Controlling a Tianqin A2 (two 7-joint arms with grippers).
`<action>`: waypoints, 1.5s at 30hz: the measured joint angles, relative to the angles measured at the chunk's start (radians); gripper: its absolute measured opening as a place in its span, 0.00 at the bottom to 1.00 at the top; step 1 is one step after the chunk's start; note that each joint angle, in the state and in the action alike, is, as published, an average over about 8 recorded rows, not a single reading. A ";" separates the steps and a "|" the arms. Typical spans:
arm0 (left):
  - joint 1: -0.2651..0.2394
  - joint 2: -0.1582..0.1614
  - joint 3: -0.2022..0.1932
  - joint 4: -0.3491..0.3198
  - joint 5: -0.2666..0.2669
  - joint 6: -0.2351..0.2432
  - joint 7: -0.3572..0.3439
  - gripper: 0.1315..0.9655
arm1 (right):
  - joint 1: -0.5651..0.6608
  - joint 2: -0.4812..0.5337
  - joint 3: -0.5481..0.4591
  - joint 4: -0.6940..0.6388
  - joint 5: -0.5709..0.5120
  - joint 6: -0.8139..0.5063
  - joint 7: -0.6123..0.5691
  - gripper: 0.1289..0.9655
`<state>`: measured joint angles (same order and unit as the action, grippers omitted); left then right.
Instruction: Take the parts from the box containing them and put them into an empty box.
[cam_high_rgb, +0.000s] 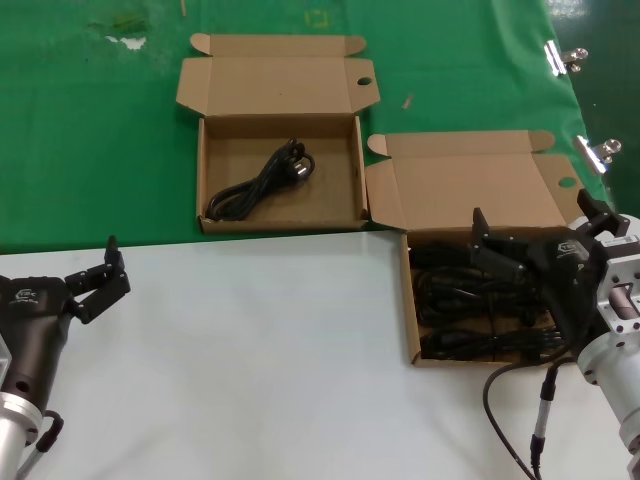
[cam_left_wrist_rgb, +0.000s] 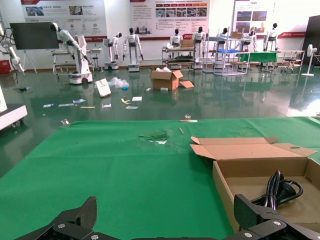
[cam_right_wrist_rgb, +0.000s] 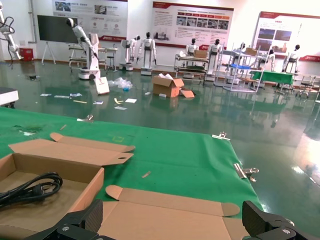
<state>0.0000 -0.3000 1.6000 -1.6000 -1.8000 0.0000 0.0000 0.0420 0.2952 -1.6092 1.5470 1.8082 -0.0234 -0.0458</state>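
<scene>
The box containing the parts lies open at the right with several black cord bundles inside. My right gripper hovers open over its back part; the right wrist view shows my right gripper above the box's flap lid. The other box lies open at the back left with one coiled cord in it; the cord also shows in the left wrist view and the right wrist view. My left gripper is open and empty over the white table at the near left, as the left wrist view also shows.
The boxes sit where a green cloth meets the white table top. Metal clips lie along the cloth's right edge. A black cable hangs from my right arm near the table's front right.
</scene>
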 joint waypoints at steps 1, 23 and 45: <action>0.000 0.000 0.000 0.000 0.000 0.000 0.000 1.00 | 0.000 0.000 0.000 0.000 0.000 0.000 0.000 1.00; 0.000 0.000 0.000 0.000 0.000 0.000 0.000 1.00 | 0.000 0.000 0.000 0.000 0.000 0.000 0.000 1.00; 0.000 0.000 0.000 0.000 0.000 0.000 0.000 1.00 | 0.000 0.000 0.000 0.000 0.000 0.000 0.000 1.00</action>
<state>0.0000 -0.3000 1.6000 -1.6000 -1.8000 0.0000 0.0000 0.0420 0.2952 -1.6092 1.5470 1.8082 -0.0234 -0.0458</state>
